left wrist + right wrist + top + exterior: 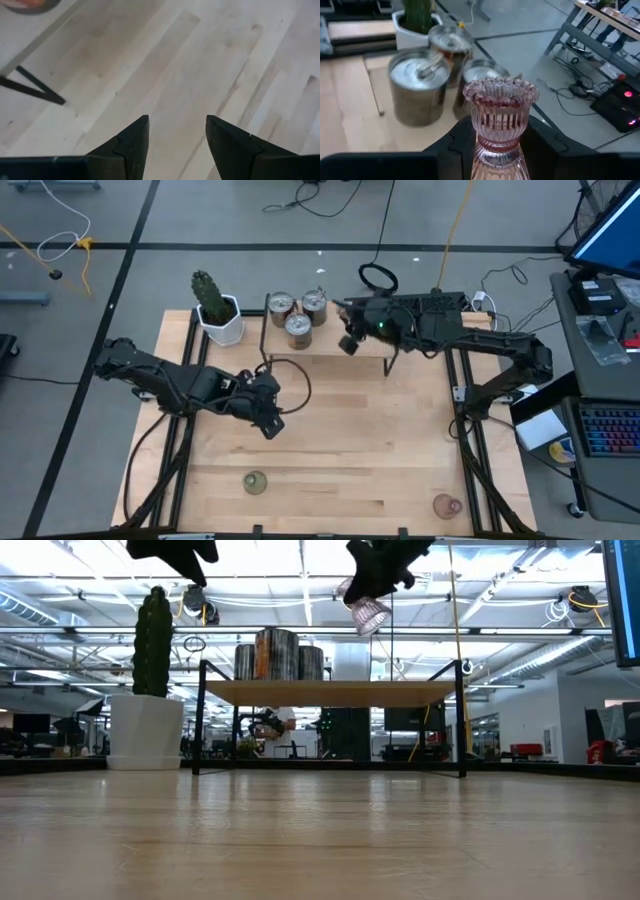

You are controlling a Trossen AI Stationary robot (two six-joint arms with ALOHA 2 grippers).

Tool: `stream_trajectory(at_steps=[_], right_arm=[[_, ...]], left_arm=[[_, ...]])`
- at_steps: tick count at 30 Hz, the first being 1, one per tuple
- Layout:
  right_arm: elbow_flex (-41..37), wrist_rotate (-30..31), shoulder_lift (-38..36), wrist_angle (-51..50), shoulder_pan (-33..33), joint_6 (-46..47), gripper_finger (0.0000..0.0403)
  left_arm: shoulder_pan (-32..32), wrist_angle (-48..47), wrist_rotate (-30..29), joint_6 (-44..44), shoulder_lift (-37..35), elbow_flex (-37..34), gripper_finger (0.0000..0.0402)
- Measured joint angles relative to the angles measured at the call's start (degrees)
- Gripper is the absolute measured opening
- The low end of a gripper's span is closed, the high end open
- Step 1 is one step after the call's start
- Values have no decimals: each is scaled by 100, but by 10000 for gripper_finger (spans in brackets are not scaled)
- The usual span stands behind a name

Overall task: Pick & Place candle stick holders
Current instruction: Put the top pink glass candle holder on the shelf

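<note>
Clamping the ribbed stem of a pink glass candle stick holder point(500, 122), the right gripper point(497, 145) hangs above the raised shelf point(340, 348), just short of three silvery cans point(417, 92), its cargo light, brittle, slippery; the left gripper point(176, 135) waits open, empty.

The whole table point(330, 450) is seen straight down from overhead. It is viewed level from its surface by the low camera. Bare wood is faced closely by the left wrist camera. The raised shelf point(330, 345) is shared by the right wrist, overhead and low views.
</note>
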Motion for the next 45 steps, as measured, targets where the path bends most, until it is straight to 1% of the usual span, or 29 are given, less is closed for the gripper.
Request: stream_trajectory(at_steps=[3,5,10,19,23,26,29,30,34,36,40,42,45], right_arm=[[-80,-373,7,347,-251,-3,117],[-298,-545,-2,815,-390,30,117],[-1018,-572,-55,1795,-713,187,117],[-2491,-581,-67,4674,-984,172,117],[-2957,-541,-71,5340,-1075,325,117],[-3027,-542,-65,5454,-1137,446,117],[-3023,-525,-76,5489,-1158,378,117],[-3023,-428,-75,5457,-1158,300,117],[-3023,383,-72,5439,-1198,145,117],[-3023,570,-74,5412,-1255,165,117],[-3021,1115,-74,4842,-1283,387,117],[-3021,1268,-70,4506,-1285,440,117],[-3020,1257,-70,4492,-1337,442,117]], left_arm=[[-121,0,-213,-133,0,0,195],[-199,-14,-340,-177,0,0,195],[-349,-26,-413,-209,2,-2,195],[-423,-144,-451,-475,2,-2,195],[-423,-144,-451,-497,2,-2,195],[-407,-144,-456,-508,4,-2,195],[-390,-142,-459,-529,4,-2,195],[-390,-142,-463,-545,4,-2,195],[-390,-142,-463,-633,4,-2,195],[-390,-142,-466,-655,4,-2,195],[-390,-142,-539,-652,4,-2,195],[-390,-142,-558,-642,4,-2,195],[-367,-144,-576,-615,4,-4,195]])
